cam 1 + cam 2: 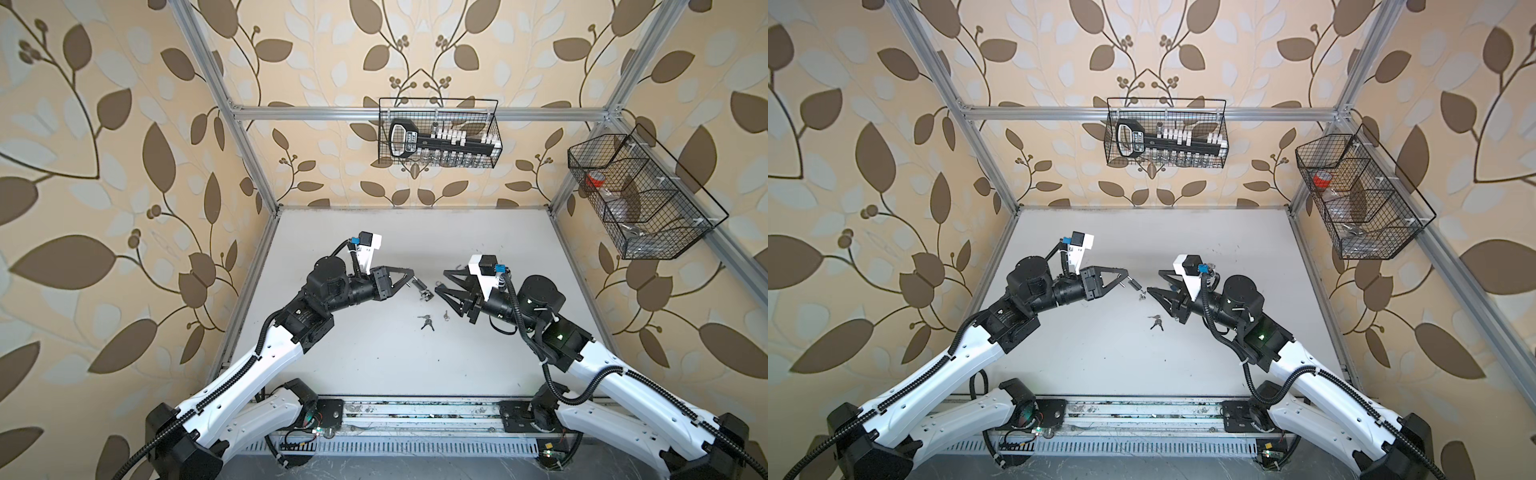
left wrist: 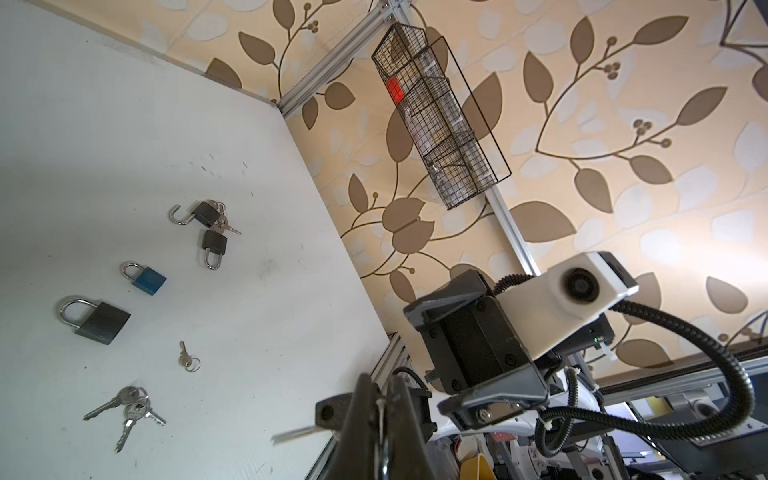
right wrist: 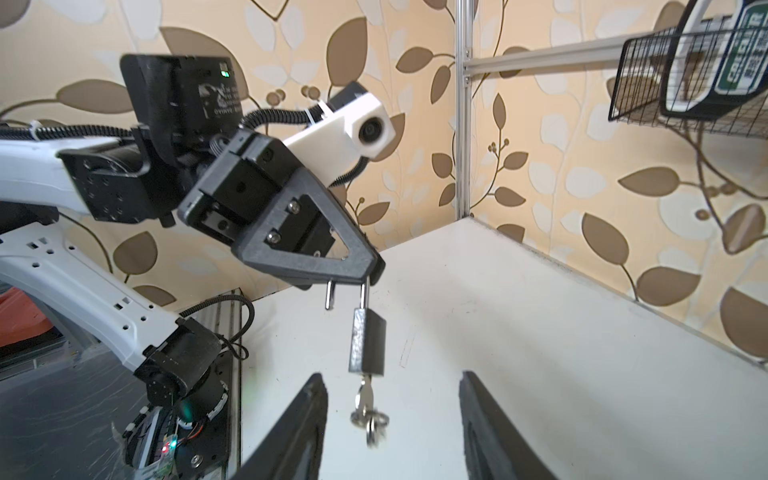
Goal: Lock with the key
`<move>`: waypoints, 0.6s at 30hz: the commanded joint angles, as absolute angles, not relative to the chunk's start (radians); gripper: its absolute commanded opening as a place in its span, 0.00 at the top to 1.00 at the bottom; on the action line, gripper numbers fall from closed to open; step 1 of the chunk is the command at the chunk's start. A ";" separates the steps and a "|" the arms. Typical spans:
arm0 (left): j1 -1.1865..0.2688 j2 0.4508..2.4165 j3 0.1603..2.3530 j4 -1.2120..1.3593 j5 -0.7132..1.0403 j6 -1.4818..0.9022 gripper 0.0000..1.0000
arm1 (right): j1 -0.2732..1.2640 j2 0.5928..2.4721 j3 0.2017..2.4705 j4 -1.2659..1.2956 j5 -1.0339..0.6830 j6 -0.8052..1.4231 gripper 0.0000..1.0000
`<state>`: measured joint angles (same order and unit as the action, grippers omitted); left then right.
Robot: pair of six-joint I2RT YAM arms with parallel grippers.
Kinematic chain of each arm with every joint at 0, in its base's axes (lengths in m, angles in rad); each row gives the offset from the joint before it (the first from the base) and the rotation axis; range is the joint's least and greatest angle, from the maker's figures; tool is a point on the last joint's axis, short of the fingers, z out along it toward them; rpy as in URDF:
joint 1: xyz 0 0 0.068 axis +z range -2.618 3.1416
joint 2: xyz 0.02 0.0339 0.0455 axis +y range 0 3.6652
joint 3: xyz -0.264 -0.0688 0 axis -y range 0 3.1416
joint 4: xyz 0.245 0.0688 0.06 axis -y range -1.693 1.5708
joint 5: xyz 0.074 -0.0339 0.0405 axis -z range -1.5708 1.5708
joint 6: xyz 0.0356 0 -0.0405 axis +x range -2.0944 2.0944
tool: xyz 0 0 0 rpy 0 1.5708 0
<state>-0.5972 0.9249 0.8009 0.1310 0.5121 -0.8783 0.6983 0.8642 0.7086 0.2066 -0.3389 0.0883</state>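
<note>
Padlock [image 3: 368, 345], unlocked, hung from the left claw [image 3: 365, 272], jaws shut tight on the top of its steel loop [image 3: 364, 296]. One leg of the loop seated in the dark body, the other leg bare and free beside it, out of its hole. Long axis of the body in line with the seated leg, away from the left claw, keyhole end farthest out. Key [image 3: 365, 395] already in that keyhole, along the same axis, bow outward, a key ring [image 3: 372, 420] loose at its end. Next outward, the right claw [image 3: 390, 376], jaws apart and holding nothing, facing the padlock head-on: key and ring seen between its two fingers [image 3: 307, 415] in the right wrist view, touching neither. In both top views, the two claws tip to tip over the middle of the white table [image 1: 374, 374], padlock and key in the short gap between, body at the left claw's tip, key end toward the right claw. Nearer to the key by far, as judged: the right claw, with only a short straight advance along the padlock's axis needed before closing on the key. Free leg not yet pushed home, so locking not yet done. Below, flat on the table, a few loose keys [image 1: 426, 322].
</note>
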 commanded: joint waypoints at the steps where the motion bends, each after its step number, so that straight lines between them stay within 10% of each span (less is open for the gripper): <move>1: -0.605 0.882 0.787 0.291 0.476 -0.988 1.00 | 0.742 0.888 0.773 0.235 -0.338 -0.002 0.49; 18: -0.605 0.890 0.828 0.313 0.514 -0.992 1.00 | 0.808 1.017 0.868 0.165 -0.258 -0.055 0.66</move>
<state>-0.5972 0.9005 0.7803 0.2146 0.4908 -0.9813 0.8032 1.0065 0.8322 0.1772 -0.2802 -0.0528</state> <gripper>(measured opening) 0.056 0.339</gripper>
